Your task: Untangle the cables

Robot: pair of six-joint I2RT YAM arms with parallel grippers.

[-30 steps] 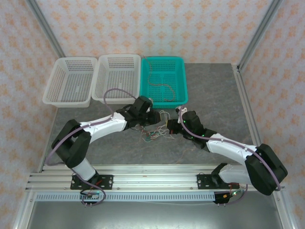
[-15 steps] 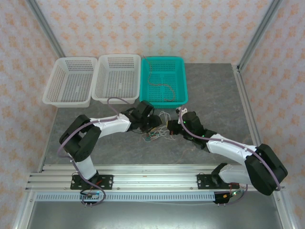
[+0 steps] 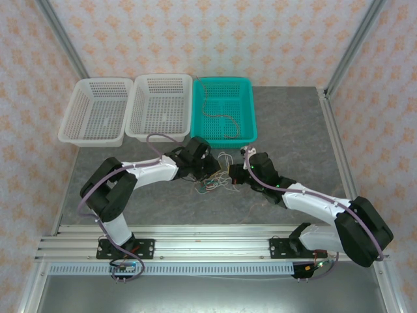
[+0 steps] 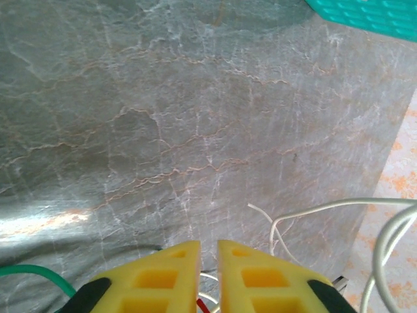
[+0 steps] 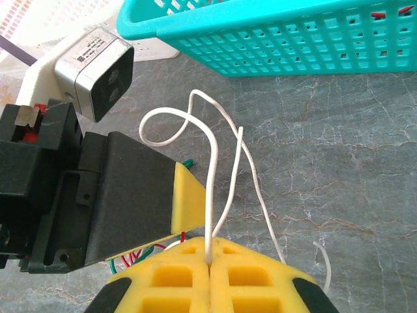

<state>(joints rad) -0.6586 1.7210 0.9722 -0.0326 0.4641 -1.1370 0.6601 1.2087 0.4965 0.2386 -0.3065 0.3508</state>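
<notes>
Cables tangled in a heap between both gripper tips.
Pinched tight in right gripper: white cable, looping up ahead of fingers. Left gripper nearly closed, slim gap; green cable low beside its left finger.

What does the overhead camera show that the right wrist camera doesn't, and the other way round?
Overhead: the patterned walls, the rail holding the arm bases, and the left arm and right arm whole. Right wrist: up close, the right gripper shut on a white cable that loops upward. Both: the teal basket, the grey table and the tangled cables.
</notes>
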